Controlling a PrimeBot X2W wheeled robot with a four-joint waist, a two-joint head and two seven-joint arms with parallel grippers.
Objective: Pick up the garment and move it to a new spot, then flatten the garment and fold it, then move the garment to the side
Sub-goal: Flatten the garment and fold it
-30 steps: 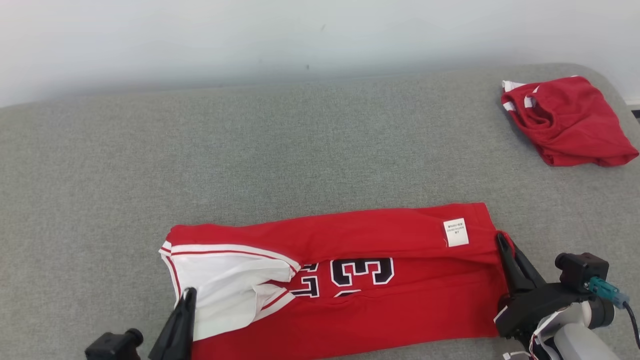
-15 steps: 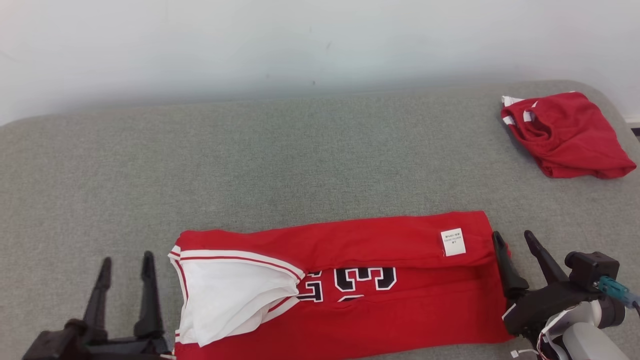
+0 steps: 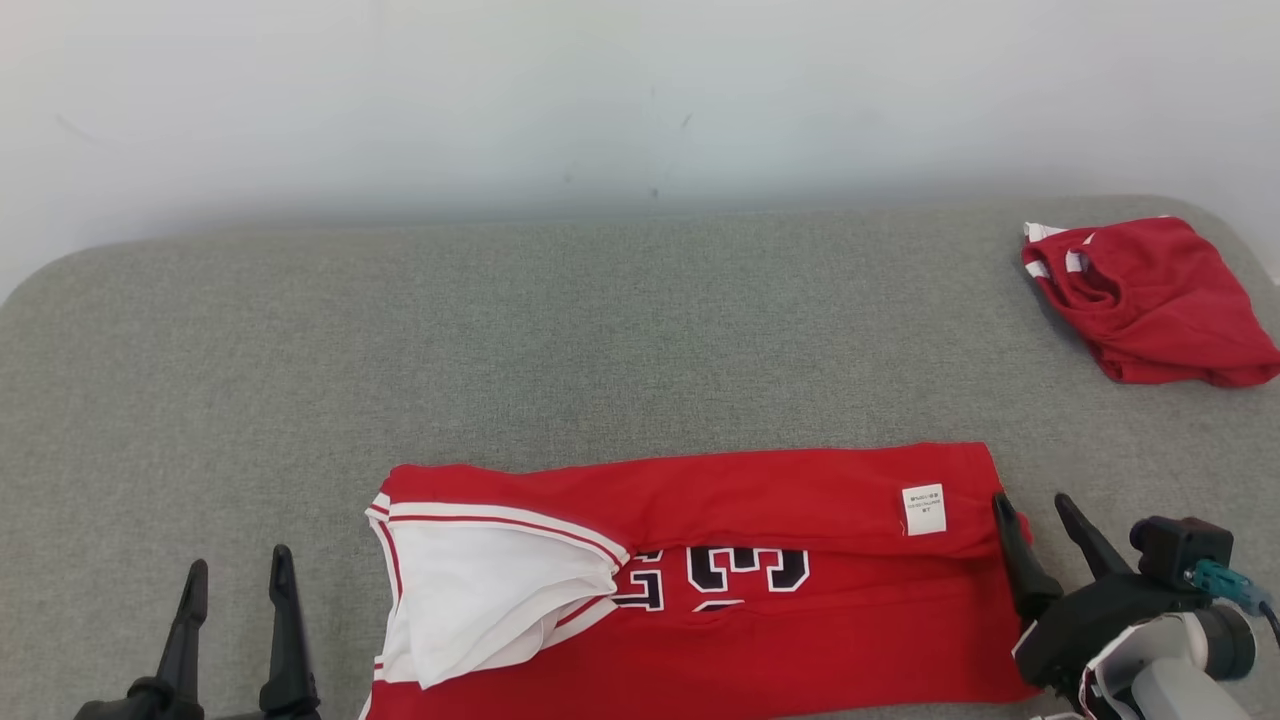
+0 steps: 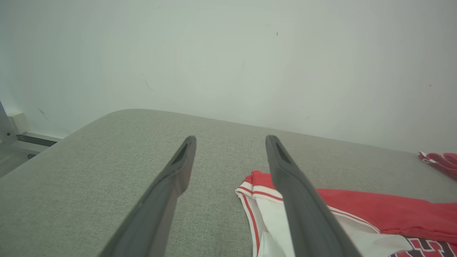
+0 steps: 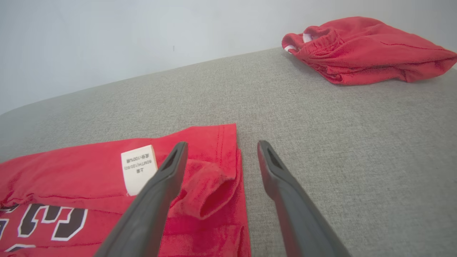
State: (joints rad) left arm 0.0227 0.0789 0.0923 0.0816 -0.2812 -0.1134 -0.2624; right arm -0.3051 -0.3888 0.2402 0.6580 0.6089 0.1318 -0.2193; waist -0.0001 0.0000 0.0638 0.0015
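Note:
The garment (image 3: 700, 600) is a red jersey with black-and-white numbers and a white panel at its left end. It lies folded into a long band near the front of the grey padded surface (image 3: 600, 350). My left gripper (image 3: 238, 560) stands open on the bare surface, a little left of the white end, holding nothing. In the left wrist view that gripper (image 4: 231, 137) spreads wide, with the garment (image 4: 375, 214) to its right. My right gripper (image 3: 1031, 500) is open at the garment's right edge; in the right wrist view (image 5: 222, 142) one finger hovers over the red hem (image 5: 214, 167).
A second red garment (image 3: 1150, 300) lies crumpled at the far right corner, also seen as a bunched heap (image 5: 364, 50). A white label (image 3: 923, 509) sits near the jersey's right end. A pale wall rises behind. The surface's rounded left corner (image 4: 107, 117) drops off.
Both grippers opened and let go of the garment. The left one drew back to the left, off the white end. The camera shifted, so the whole scene sits slightly lower.

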